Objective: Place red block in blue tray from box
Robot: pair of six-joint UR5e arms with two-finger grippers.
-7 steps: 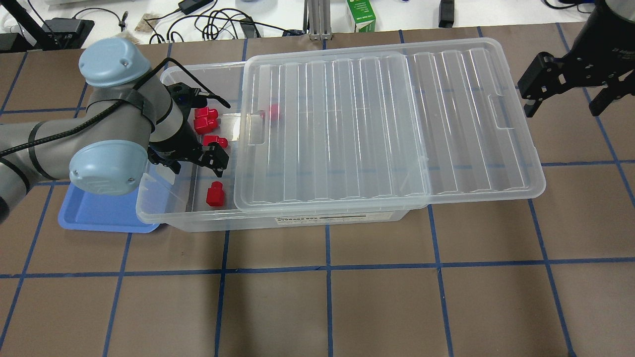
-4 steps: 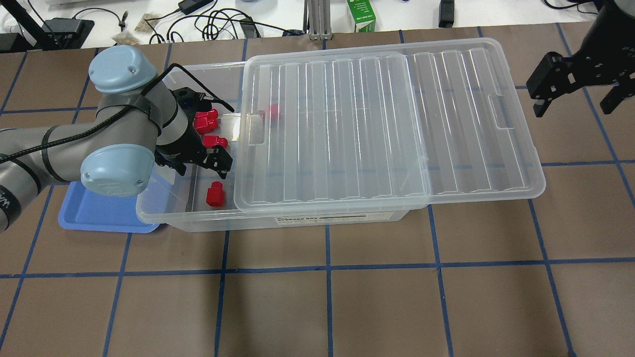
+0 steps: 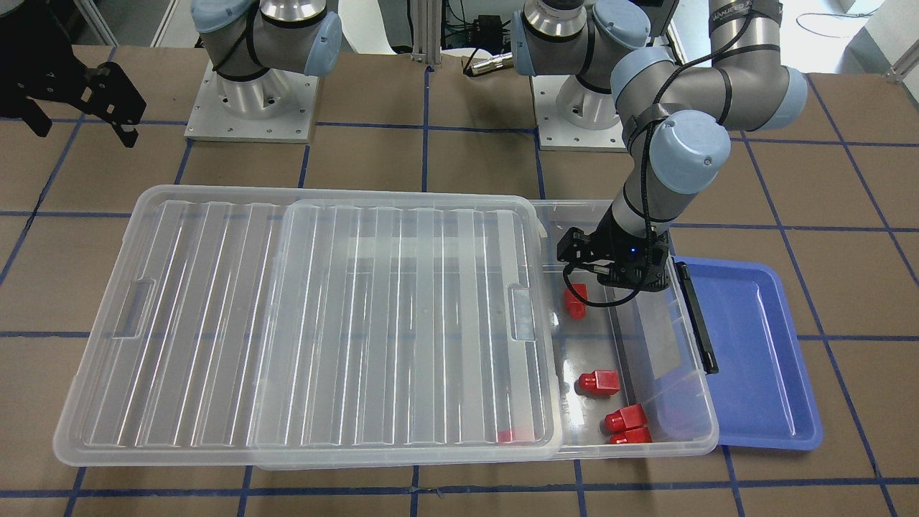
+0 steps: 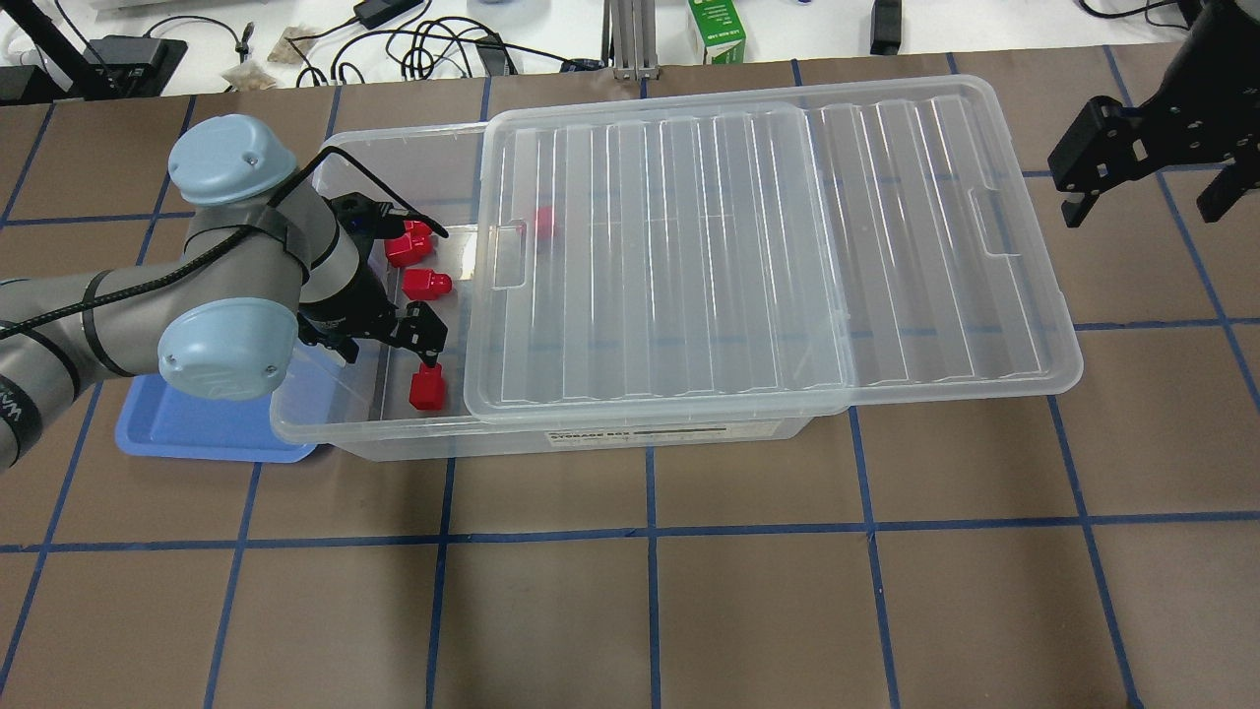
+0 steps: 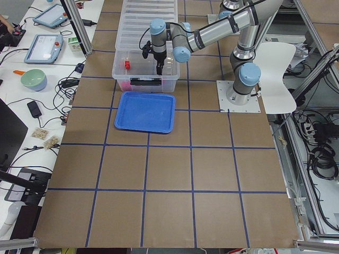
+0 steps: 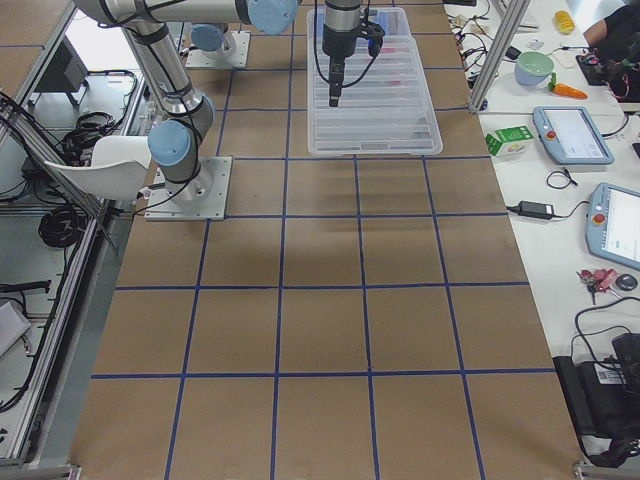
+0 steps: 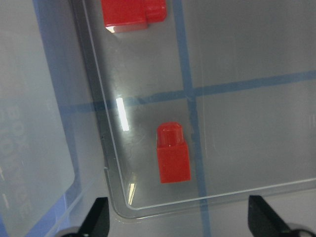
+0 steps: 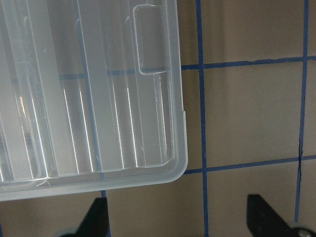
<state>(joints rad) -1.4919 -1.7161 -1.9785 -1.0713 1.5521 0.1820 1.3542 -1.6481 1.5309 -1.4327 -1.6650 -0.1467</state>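
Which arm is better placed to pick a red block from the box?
Left. The left gripper, open, hangs over the box's uncovered end, above a red block; the right gripper is off past the lid.

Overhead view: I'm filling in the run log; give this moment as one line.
left gripper open, over red block in box corner | right gripper open, beside lid end | blue tray empty

We are looking at a brown table (image 4: 650, 611) taped in blue squares, bearing the box (image 4: 591, 438) and, just beside it, the blue tray (image 4: 197, 433).
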